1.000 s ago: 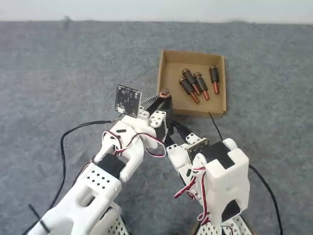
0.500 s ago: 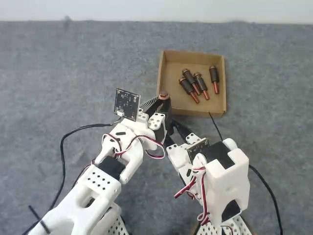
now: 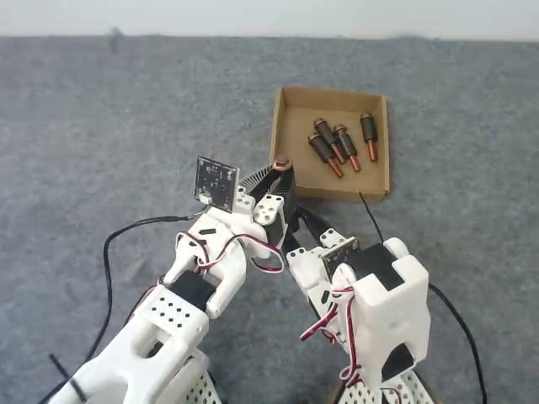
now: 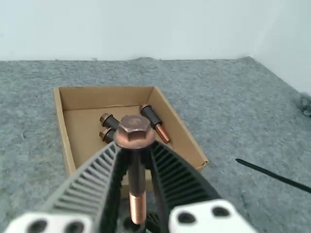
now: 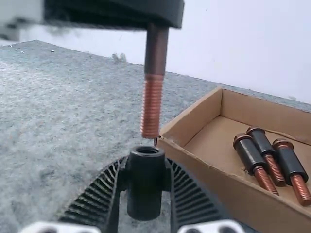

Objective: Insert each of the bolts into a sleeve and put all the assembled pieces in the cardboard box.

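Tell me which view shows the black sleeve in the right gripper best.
The right wrist view: the sleeve stands upright in the right gripper, bore open upward, the bolt hanging tip down above it. The left wrist view gives a dark sliver under the bolt tip; in the high view the arms cover it.

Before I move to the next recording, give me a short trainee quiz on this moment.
1. True or false: the bolt in the left gripper is already seated inside the sleeve.
2. How many assembled pieces lie in the cardboard box? A) two B) four C) six
3. Fill in: the right gripper is shut on the ____.

Key: 1 false, its tip hangs just above; 2 B; 3 sleeve.
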Controlling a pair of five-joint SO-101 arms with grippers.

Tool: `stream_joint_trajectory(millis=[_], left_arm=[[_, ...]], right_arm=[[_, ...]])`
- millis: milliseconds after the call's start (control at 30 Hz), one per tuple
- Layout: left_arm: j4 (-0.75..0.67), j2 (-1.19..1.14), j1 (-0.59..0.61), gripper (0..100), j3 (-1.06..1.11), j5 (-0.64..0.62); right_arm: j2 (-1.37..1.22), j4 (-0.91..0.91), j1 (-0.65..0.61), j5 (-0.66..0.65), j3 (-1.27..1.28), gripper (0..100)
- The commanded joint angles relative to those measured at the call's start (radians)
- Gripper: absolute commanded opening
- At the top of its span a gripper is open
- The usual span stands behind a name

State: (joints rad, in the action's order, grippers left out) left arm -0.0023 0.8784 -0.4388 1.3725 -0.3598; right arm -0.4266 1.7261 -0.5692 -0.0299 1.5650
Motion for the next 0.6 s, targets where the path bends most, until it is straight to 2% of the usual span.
stream_joint_trajectory(millis=[0,567], left_arm=[[-0.041,0.005,0.006,1,-0.018,-0.008],[-0.048,0.003,0.026,1,0.021,-0.008]], right_arm=[[0.002,0.019,-0.004,-0.008,0.023,0.7],[0.007,0.019,-0.004,-0.008,0.025,0.7]])
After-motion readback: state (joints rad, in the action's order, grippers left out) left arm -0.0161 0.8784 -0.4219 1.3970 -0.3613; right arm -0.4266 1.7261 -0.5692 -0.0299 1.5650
